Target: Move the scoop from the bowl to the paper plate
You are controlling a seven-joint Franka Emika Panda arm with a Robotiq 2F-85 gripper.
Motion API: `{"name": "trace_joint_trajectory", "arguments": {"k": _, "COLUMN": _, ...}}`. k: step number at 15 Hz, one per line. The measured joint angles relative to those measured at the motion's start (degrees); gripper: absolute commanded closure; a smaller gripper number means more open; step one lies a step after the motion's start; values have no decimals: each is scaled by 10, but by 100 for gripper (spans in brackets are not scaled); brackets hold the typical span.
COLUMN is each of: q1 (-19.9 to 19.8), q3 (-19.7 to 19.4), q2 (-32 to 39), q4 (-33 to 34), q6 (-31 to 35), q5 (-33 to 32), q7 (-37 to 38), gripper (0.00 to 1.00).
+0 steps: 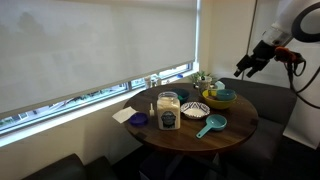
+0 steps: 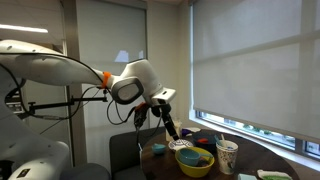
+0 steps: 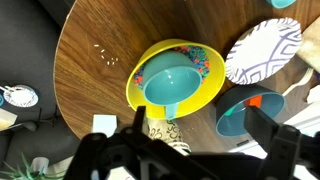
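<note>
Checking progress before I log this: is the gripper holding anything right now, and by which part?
Nothing is held. The gripper hangs with jaws open and empty; the scoop lies in the yellow bowl below.

**Satin wood, glossy dishes, matt black tooling**

The round table (image 3: 95, 90) is dark brown wood with visible grain and a low satin sheen. The bowl (image 3: 205, 75) is smooth and glossy, yellow at the rim and inside; whether it is plastic or glazed ware cannot be told. The teal scoop (image 3: 240, 118) lying in it has a similar smooth, plastic-like surface. The blue-and-white patterned dish (image 3: 262, 50) looks matt. In an exterior view the arm's white shell (image 2: 50, 62) is glossy hard plastic, and the end effector (image 2: 173, 130) is matt black. The window blind (image 1: 90, 45) is a matt, cloth-like sheet. The seat (image 1: 268, 105) is dark, matt and seemingly upholstered.
</note>
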Motion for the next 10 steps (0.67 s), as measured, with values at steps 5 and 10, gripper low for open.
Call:
{"name": "trace_joint_trajectory", "arguments": {"k": 5, "q1": 3, "q3": 0, "q2": 38, "q4": 19, "q6": 0, "q5": 10, "q7": 3, "gripper": 0}}
{"name": "trace_joint_trajectory", "arguments": {"k": 10, "q1": 3, "q3": 1, "q2": 70, "q4": 18, "q6": -7, "q5": 25, "q7": 40, "gripper": 31}}
